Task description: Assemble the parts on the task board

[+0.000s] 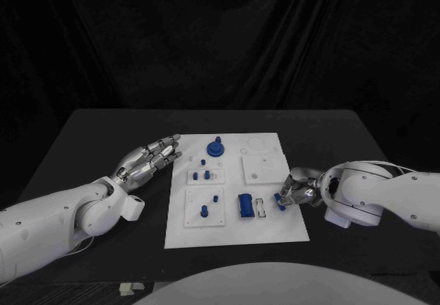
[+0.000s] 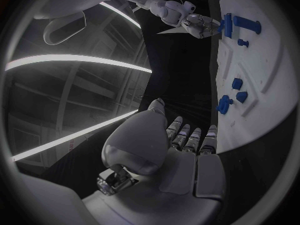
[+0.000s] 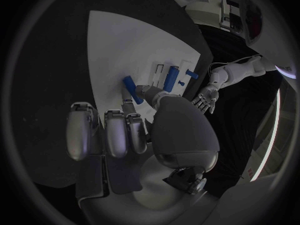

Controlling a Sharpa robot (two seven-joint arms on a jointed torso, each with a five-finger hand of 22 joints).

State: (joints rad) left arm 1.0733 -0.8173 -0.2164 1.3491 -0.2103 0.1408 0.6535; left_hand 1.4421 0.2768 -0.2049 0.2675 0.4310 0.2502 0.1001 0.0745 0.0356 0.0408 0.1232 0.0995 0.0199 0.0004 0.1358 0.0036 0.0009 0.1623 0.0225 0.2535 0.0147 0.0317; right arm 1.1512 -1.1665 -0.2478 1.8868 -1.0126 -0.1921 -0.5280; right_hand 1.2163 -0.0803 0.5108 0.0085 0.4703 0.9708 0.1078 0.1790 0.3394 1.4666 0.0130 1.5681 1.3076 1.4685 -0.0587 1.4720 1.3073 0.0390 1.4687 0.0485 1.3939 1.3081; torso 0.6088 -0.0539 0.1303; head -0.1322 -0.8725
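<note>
The white task board (image 1: 275,232) lies in the middle of the black table. On it are a round blue knob (image 1: 215,149), four small blue pieces (image 1: 203,174), two blue pegs (image 1: 205,210) and a larger blue block (image 1: 246,205). My right hand (image 1: 297,189) is at the board's right edge, beside the block. It pinches a small blue part (image 1: 280,202) (image 3: 129,89) between thumb and finger just over the board. My left hand (image 1: 149,160) hovers at the board's left edge, holding nothing, fingers apart and stretched toward the knob.
A white slotted insert (image 1: 261,208) sits right of the blue block. A raised white plate lies on the board's right side. Bare black table (image 1: 101,136) surrounds the board, with a dark curtain behind.
</note>
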